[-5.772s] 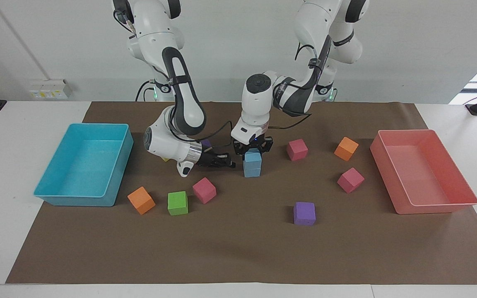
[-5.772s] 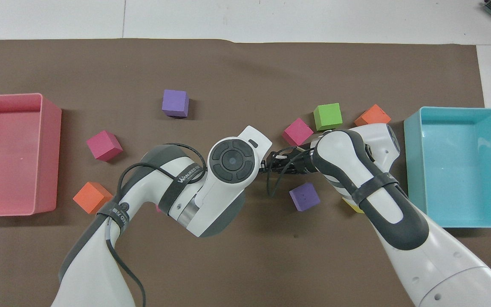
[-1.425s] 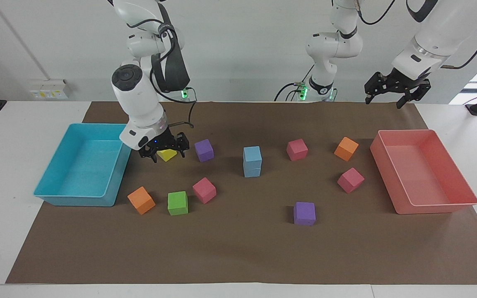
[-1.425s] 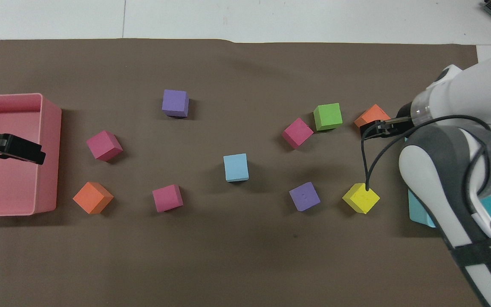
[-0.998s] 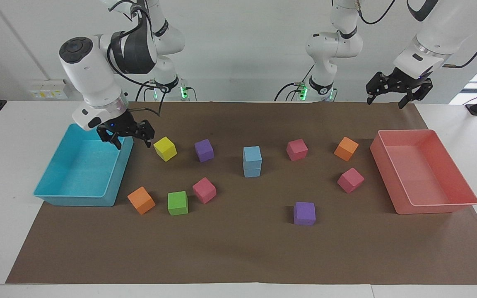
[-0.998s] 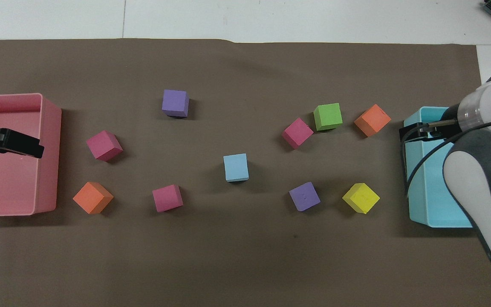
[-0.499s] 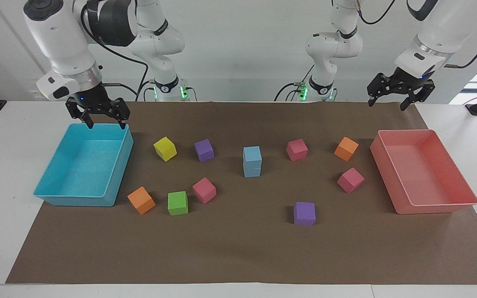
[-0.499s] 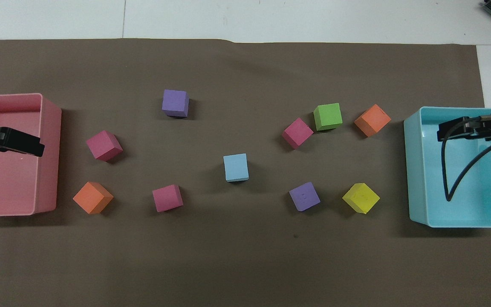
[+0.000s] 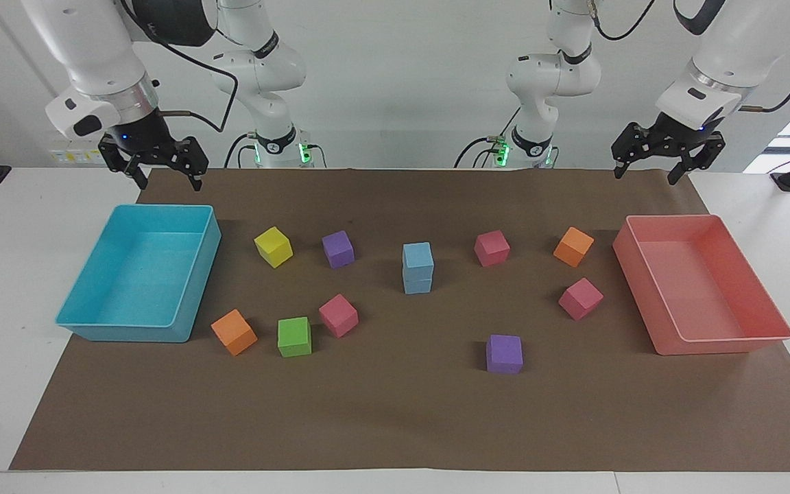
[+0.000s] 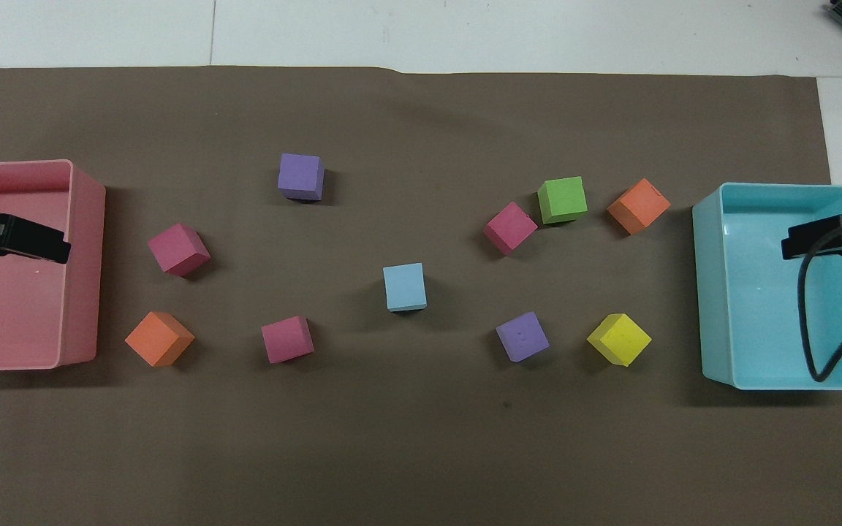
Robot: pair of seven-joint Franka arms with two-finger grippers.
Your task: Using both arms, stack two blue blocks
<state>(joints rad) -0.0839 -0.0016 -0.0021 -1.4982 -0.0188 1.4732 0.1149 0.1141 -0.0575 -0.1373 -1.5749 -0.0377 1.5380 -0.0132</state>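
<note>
We see the right claw (image 9: pixel 162 165) has risen off the turquoise bin (image 9: pixel 197 264), fingers spread; the left claw (image 9: pixel 667 158) hangs spread above the pink bin (image 9: pixel 717 336). Mid-table (image 9: pixel 395 418), two matte blue blocks (image 9: pixel 417 268) stand stacked. Around them: two purple, three pink, two orange, one yellow, one green cube.

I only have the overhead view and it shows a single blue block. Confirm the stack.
Observer: The facing view shows two blue blocks, one squarely on top of the other, with nothing touching them.
Operator: Report the right gripper. I see just a tip.
Observer: The right gripper hangs open and empty, raised well above the turquoise bin.
Operator: Now the left.
Observer: The left gripper is open and empty too, high above the pink bin.
</note>
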